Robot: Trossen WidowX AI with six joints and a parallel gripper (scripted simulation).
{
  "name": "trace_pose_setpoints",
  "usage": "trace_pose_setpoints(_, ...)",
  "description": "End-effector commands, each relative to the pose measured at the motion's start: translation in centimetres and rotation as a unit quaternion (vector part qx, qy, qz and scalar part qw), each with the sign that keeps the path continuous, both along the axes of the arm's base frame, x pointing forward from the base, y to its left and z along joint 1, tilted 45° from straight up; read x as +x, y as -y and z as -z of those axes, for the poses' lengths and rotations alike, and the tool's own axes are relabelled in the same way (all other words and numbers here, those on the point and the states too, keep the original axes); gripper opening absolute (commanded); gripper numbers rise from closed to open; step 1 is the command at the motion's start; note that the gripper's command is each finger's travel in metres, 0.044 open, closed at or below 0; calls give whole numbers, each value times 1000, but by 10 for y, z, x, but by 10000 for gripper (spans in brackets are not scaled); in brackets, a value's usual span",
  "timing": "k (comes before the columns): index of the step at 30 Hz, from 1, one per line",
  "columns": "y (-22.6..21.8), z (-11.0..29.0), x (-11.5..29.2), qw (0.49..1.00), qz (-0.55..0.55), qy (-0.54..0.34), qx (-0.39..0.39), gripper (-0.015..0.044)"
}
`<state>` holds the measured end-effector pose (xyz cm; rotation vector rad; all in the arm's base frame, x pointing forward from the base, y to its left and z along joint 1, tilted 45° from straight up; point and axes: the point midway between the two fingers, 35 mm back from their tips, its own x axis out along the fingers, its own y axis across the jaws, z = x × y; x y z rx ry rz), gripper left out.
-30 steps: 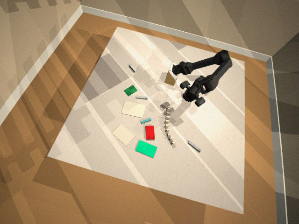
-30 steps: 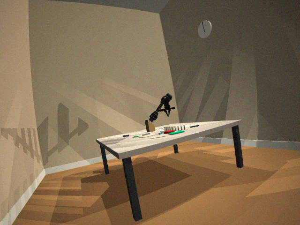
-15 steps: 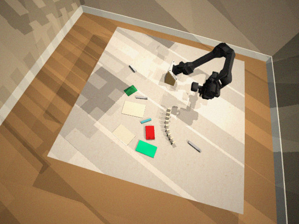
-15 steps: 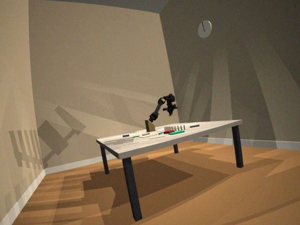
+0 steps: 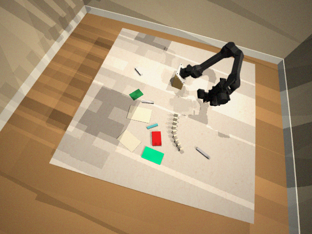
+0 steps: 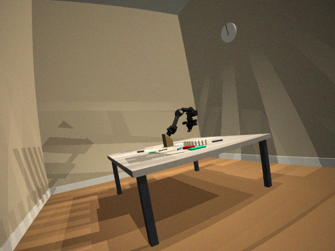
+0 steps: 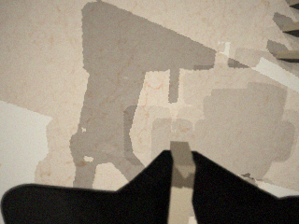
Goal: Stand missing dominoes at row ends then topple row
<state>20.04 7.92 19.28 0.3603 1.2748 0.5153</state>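
Observation:
My gripper [image 5: 205, 101] [image 6: 189, 130] [image 7: 178, 158] is shut on a beige domino [image 7: 183, 187], whose end shows between the fingertips in the wrist view. The gripper hangs well above the table, off to the right of the row's upper end in the top view. The curved row of standing beige dominoes [image 5: 174, 131] [image 6: 194, 143] runs down the middle of the table. Its near dominoes [image 7: 291, 55] show at the right edge of the wrist view, apart from the fingers. No loose domino lying on the table can be made out.
Left of the row lie a red block [image 5: 156, 138], a bright green block [image 5: 152, 155], a teal bar [image 5: 152, 126], cream sheets [image 5: 139, 114] [image 5: 129, 141] and a dark green piece [image 5: 136, 94]. A grey bar [image 5: 203, 153] lies right of it. A brown block [image 5: 177, 82] stands by the arm's base.

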Motion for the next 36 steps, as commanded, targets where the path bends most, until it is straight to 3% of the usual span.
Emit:
trace_pose_setpoints(1,-1,9,6,999,-8,31,-37,28)
trace_pose_setpoints(19,-17,31,39,967,-23,197,-160,28)
trace_pose_setpoints(36,-44,20,58,912,21,361,-195,28)
